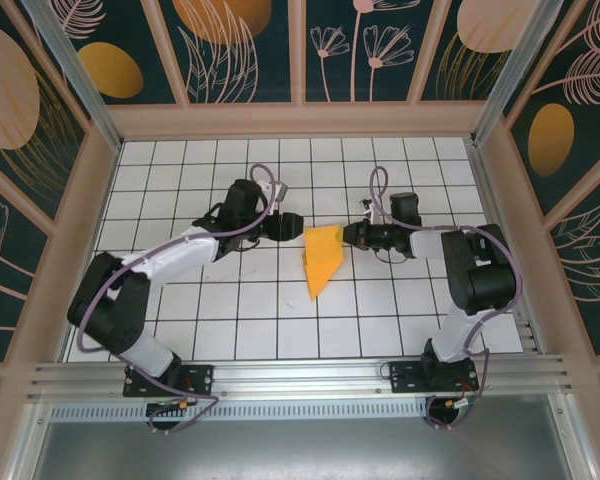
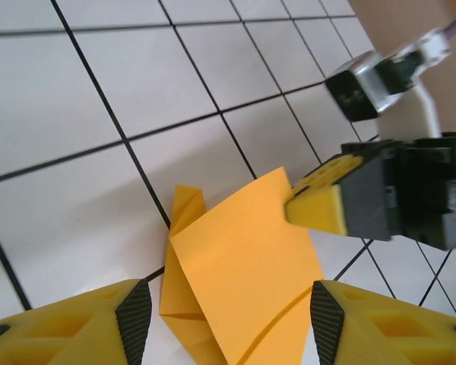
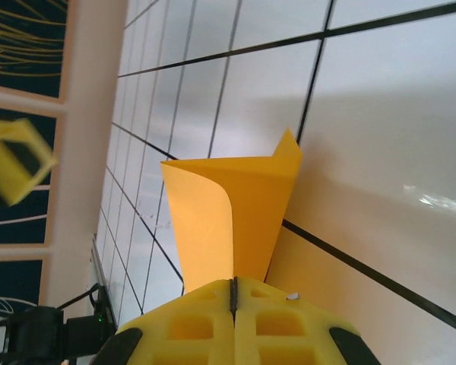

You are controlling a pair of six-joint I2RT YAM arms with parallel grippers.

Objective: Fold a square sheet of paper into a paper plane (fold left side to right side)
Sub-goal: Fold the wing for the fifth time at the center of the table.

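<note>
Orange square sheet of paper (image 1: 322, 258), part-folded | your right fingers (image 3: 205, 327) clamp its right edge | left fingers (image 2: 134, 315) open just beside its left edge

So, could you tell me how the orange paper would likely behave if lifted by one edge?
Probably floppy: the orange paper curls away from the shut right end effector instead of lying flat. Likely very light, as that one pinch seems to hold part up. Its thin, curled flap would probably buckle if pushed.
</note>
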